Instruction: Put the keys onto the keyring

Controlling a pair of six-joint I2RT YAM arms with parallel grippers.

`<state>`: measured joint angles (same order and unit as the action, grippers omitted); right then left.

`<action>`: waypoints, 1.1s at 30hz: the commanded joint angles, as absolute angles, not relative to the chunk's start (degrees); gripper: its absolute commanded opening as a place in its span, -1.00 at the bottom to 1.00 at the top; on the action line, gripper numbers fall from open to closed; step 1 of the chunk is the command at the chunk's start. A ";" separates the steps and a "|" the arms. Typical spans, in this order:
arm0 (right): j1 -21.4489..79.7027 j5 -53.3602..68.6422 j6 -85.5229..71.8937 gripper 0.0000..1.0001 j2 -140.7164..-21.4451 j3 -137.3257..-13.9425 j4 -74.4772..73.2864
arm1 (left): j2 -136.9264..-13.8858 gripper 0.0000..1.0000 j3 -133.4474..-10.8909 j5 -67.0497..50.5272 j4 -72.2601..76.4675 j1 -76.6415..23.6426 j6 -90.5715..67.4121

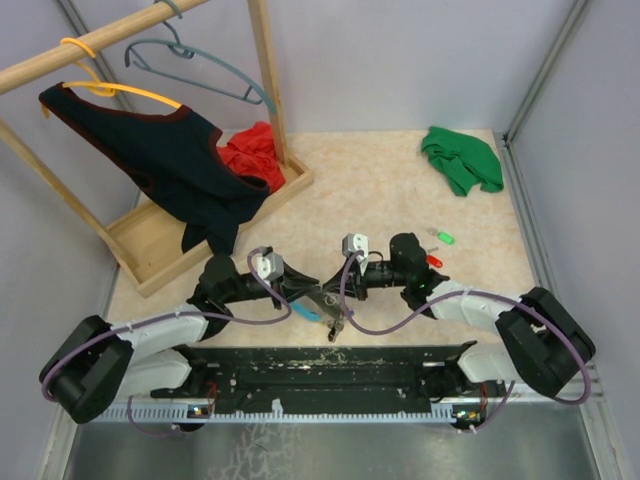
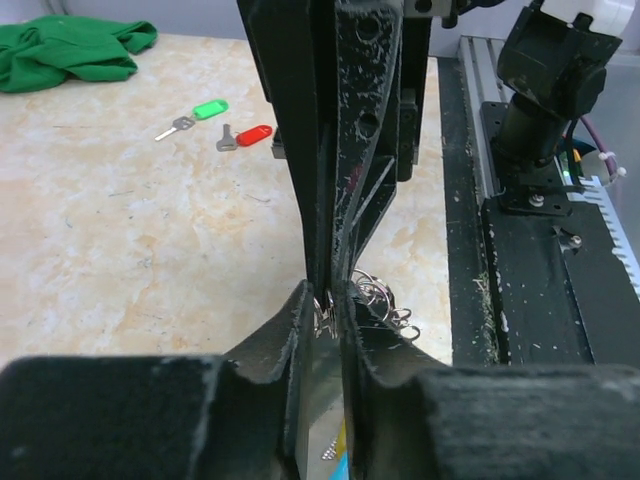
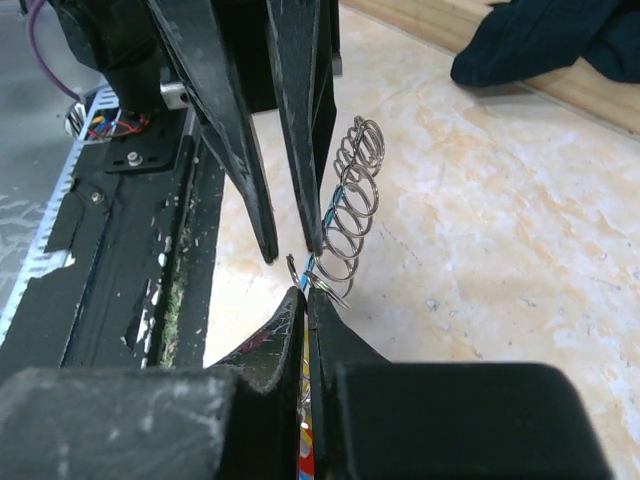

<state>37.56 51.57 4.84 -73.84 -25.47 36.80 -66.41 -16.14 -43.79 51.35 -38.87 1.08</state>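
Silvery keyring (image 1: pixel 323 308) hangs between left gripper (image 1: pixel 314 297) and right gripper (image 1: pixel 336 298), green key (image 1: pixel 445 238) and red key (image 1: pixel 433 261) loose well right. Left wrist: left jaws barely parted around a coil, grip unclear. Right wrist: right jaws clenched on keyring, probably bracing it for threading.

Two robot grippers meeting at a keyring (image 1: pixel 328 320).
The left gripper (image 1: pixel 312 298) and right gripper (image 1: pixel 336 300) face each other, tips close together; a green key (image 1: pixel 445 238) and red key (image 1: pixel 434 261) lie behind the right gripper's wrist.
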 commanded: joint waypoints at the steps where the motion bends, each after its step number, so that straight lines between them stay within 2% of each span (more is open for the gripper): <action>1: 38.13 48.91 7.87 -1.00 -70.40 -29.03 32.42 | -63.18 -0.47 -13.98 -39.23 55.06 -39.00 1.43; 4: 38.18 46.60 9.71 -1.00 -68.89 -29.85 28.94 | -61.29 -0.35 -12.37 -36.26 53.98 -39.03 2.80; 11: 39.98 38.04 11.88 -1.00 -66.56 -30.76 24.65 | -62.53 -0.10 -11.52 -37.45 54.50 -39.11 4.06; 22: 41.75 13.65 3.52 -1.00 -66.43 -38.51 14.29 | -68.00 0.06 -11.95 -33.70 58.42 -39.02 4.38; 28: 43.44 18.08 6.31 -1.00 -68.17 -41.19 9.44 | -71.41 0.06 -12.33 -32.84 62.91 -38.44 4.03; 33: 43.70 20.03 7.48 -1.00 -69.79 -38.88 10.73 | -73.99 0.06 -11.87 -33.86 67.28 -37.36 3.01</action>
